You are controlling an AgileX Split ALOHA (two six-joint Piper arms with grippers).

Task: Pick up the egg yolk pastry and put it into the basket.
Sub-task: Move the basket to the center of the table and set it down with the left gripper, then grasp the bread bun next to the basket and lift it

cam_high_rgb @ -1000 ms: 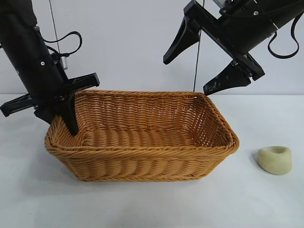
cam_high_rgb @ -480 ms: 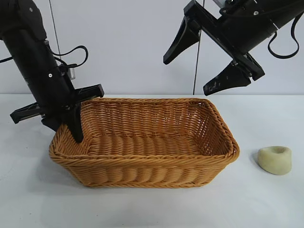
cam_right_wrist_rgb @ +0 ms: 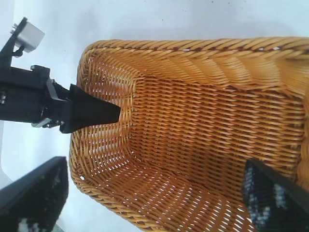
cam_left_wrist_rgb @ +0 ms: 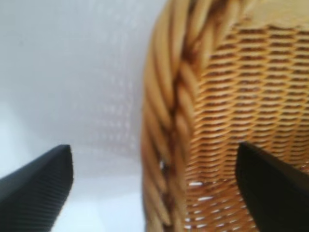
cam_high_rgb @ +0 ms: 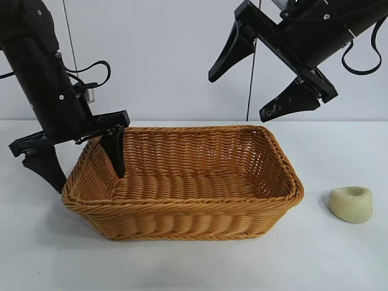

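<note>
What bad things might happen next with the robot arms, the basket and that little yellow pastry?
1. The left gripper stands open astride the basket's end wall, one finger inside and one outside. If that arm lifts or swings, it might drag or tip the basket.
2. The pastry lies on the table outside the basket, and the open right gripper hangs high above the basket's far side. It may misjudge the reach and nudge the small, rounded pastry away.

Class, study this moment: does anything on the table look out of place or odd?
Yes. The left gripper stands open astride the basket rim, one finger inside and one outside, though the pastry lies on the table beyond the basket's opposite end. The right gripper hangs open above the basket.
</note>
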